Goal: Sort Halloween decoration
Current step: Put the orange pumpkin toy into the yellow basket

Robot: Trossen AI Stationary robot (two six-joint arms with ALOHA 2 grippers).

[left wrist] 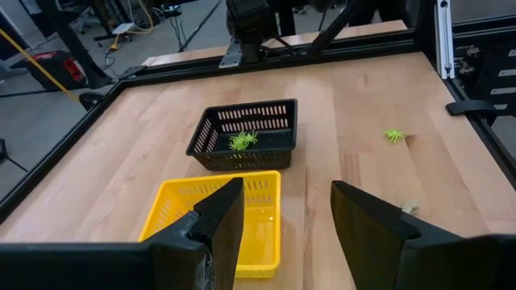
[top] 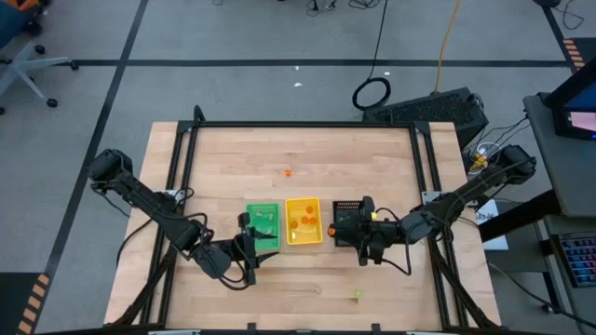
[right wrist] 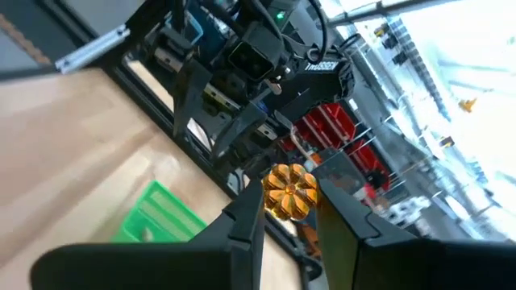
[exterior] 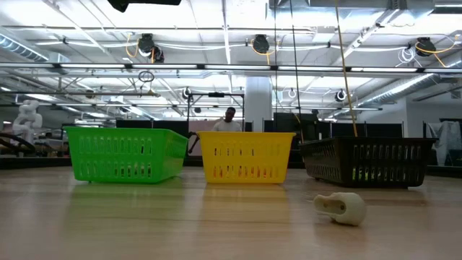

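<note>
Three small trays stand in a row: green [top: 263, 226], yellow [top: 304, 221] and black [top: 346, 214]. My right gripper [top: 337, 227] hovers by the black tray and is shut on an orange pumpkin-like trinket [right wrist: 290, 191]. My left gripper [top: 251, 247] is open at the green tray's near edge, pointing toward the yellow tray [left wrist: 214, 217]. Orange trinkets lie in the yellow tray, and a yellow-green one [left wrist: 242, 140] lies in the black tray [left wrist: 242, 133]. Loose on the table lie an orange trinket [top: 288, 172], a yellow-green one [top: 358, 294] and a pale one [exterior: 341, 207]. My right gripper pinches the orange trinket by its opposite sides [right wrist: 276, 193] between the free ends of its two fingers [right wrist: 246, 221]. The fingers come from the table's right side. The trinket is lifted clear of the table and trays.
A black frame runs around the wooden table top [top: 233, 158]. The far half of the table holds only the loose orange trinket. In the left wrist view a yellow-green trinket [left wrist: 394, 134] lies on the wood to the right of the black tray. A person stands in the room behind the trays [exterior: 229, 119].
</note>
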